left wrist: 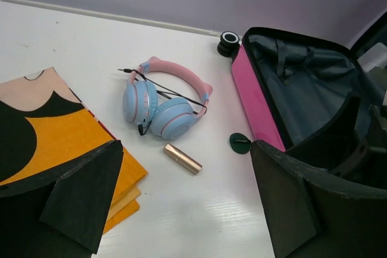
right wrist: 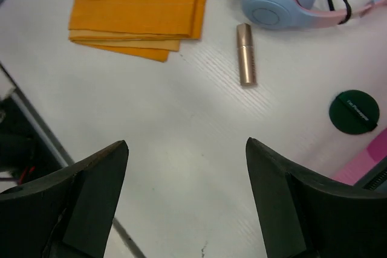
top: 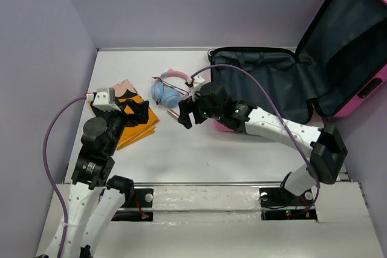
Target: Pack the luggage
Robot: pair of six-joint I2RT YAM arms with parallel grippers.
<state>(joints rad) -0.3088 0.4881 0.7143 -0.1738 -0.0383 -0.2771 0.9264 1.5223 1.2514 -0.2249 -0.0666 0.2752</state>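
The hot-pink luggage [top: 260,83] lies open at the back right, with dark lining and its lid [top: 354,34] propped up; nothing shows inside it. It also shows in the left wrist view [left wrist: 257,104]. Blue and pink headphones [top: 169,92] lie left of it, with a gold lipstick tube [top: 172,113] just in front of them. My right gripper [top: 186,112] is open and empty, hovering over the tube [right wrist: 245,54]. My left gripper [top: 138,113] is open and empty above the folded orange cloth [top: 136,130]. A dark green disc [left wrist: 240,144] lies by the luggage's pink wall.
Purple walls close the table on the left and at the back. A metal rail [top: 199,183] runs along the near edge. A black luggage wheel [left wrist: 229,41] sticks out at the back corner. Bare white table [right wrist: 181,119] lies below the right gripper.
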